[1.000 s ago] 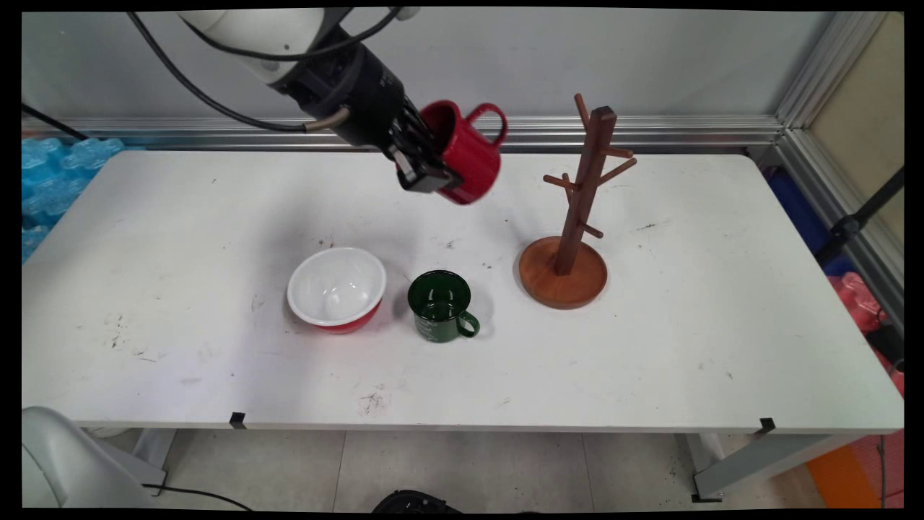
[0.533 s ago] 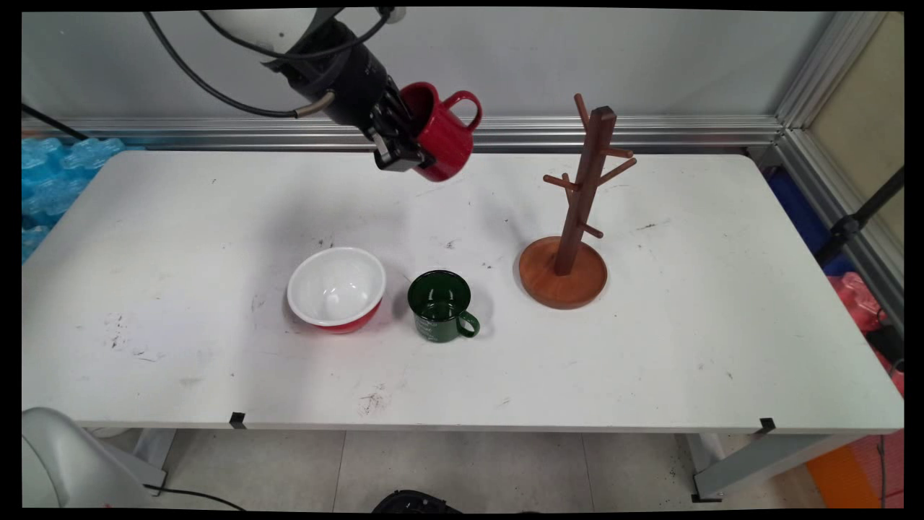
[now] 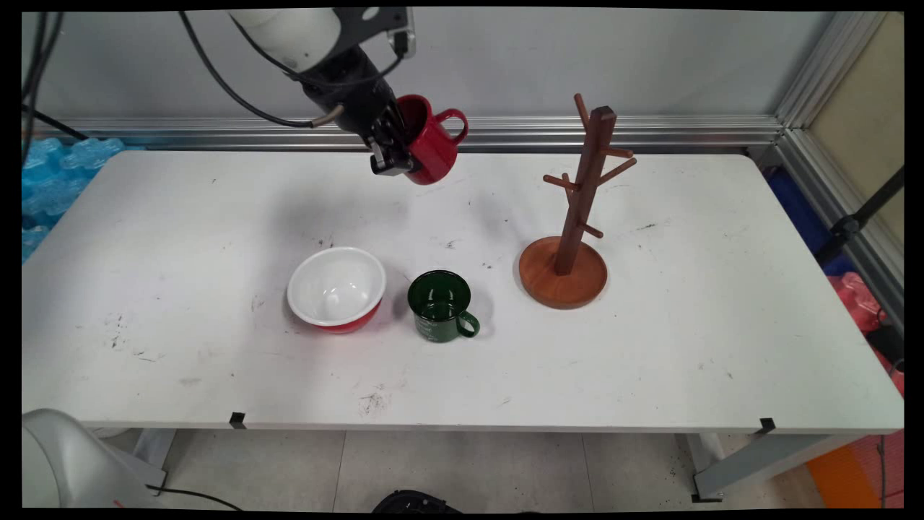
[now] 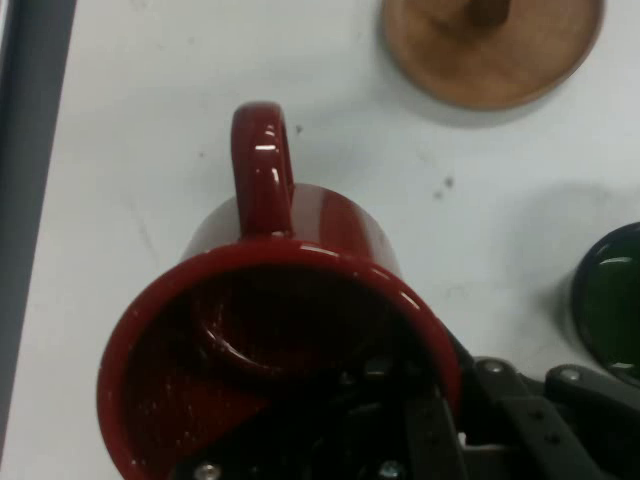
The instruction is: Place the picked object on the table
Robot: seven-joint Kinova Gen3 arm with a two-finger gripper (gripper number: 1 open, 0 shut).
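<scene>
1. My tool [image 3: 397, 155] is clamped on the red mug's [image 3: 429, 141] rim, mug tilted, high over the tabletop's [image 3: 722, 303] far edge.
2. Since a second ago it's pulled back left, away from the wooden mug tree [image 3: 577, 209].

White arm [image 3: 289, 32], black end effector [image 3: 393, 155], black cables [image 3: 216, 72]

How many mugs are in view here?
2. A red mug is held in the gripper above the table's far side; a green mug stands beside the bowl.

End effector [image 3: 401, 155] grips red mug [image 3: 431, 139], airborne nr table [image 3: 180, 238] far edge.
</scene>
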